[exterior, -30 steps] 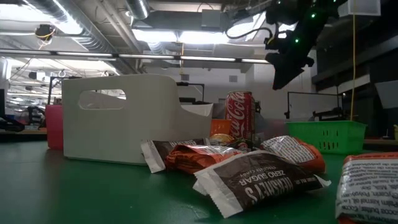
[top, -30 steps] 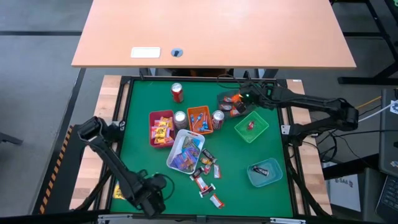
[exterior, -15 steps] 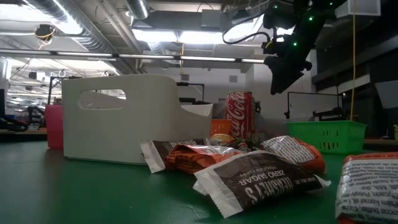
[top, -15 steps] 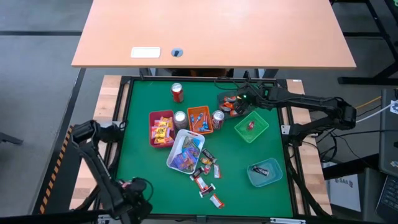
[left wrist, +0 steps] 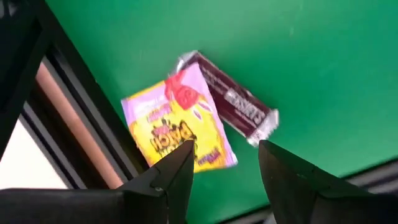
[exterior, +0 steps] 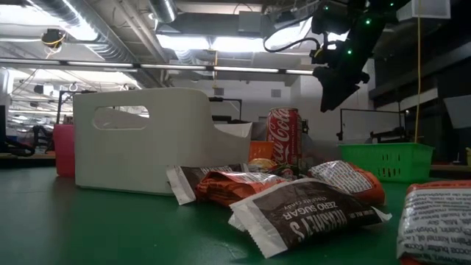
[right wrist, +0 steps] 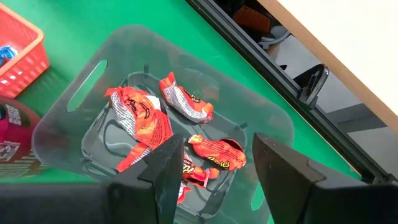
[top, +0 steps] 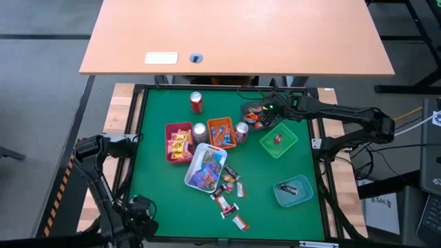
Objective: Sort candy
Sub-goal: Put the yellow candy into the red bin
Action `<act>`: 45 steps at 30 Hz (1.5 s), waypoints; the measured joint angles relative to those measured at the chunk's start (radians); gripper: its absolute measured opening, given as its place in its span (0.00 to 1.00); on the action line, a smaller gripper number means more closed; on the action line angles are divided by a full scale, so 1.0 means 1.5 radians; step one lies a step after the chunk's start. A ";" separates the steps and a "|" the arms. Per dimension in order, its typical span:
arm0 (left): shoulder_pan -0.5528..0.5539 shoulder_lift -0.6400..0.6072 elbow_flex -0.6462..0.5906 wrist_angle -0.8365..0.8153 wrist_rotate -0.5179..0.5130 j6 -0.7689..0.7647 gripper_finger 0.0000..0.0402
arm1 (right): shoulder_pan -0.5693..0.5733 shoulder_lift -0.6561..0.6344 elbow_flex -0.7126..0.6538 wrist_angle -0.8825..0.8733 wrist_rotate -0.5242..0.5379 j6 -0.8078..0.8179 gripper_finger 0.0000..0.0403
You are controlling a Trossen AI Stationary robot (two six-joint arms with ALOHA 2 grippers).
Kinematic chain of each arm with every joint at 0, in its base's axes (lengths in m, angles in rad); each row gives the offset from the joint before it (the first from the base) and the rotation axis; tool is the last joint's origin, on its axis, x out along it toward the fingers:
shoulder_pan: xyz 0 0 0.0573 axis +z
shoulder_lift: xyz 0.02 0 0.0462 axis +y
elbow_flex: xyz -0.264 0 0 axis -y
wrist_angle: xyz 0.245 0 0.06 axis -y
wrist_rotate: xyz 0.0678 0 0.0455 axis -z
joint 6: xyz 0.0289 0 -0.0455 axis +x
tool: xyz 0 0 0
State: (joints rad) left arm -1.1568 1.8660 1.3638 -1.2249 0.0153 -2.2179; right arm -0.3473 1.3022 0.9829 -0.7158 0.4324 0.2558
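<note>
My left gripper [top: 140, 222] hangs open over the table's near left corner. In its wrist view the open fingers [left wrist: 227, 163] stand above a yellow and purple candy packet [left wrist: 177, 127] and a dark brown bar [left wrist: 233, 102], both flat on the green mat by the table's edge. My right gripper [top: 266, 109] is open and hovers above a clear tray [right wrist: 158, 130] at the far right; it touches nothing. Several orange-red wrapped candies [right wrist: 140, 118] lie in that tray. More loose candy [top: 229, 189] lies near the table's middle.
A white tray [top: 205, 165], pink tray [top: 179, 143], orange tray [top: 222, 132], green tray [top: 279, 141] and teal tray [top: 293, 191] hold sorted candy. Two red cans [top: 196, 102] and a silver can [top: 200, 131] stand among them. The black table frame [left wrist: 74, 118] runs beside the yellow packet.
My left gripper has swung along the near edge toward the table's left, ending over the near left corner. My right gripper has opened wider, staying above the clear tray.
</note>
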 joint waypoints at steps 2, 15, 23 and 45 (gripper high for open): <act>0.000 0.000 -0.014 0.010 -0.001 0.004 0.42 | 0.000 0.000 0.000 -0.003 0.000 0.000 0.47; 0.026 0.000 -0.079 0.056 0.073 0.088 0.42 | 0.000 0.000 0.000 -0.019 -0.028 0.000 0.47; 0.030 0.000 -0.134 0.121 0.095 0.165 0.42 | 0.000 0.000 0.000 -0.019 -0.028 0.000 0.47; 0.074 -0.002 -0.167 0.189 0.104 0.226 0.02 | 0.000 -0.001 0.000 -0.025 -0.040 0.000 0.47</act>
State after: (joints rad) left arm -1.0463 1.8633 1.1126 -0.9407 0.1709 -1.8789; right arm -0.3473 1.3014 0.9829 -0.7537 0.3724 0.2558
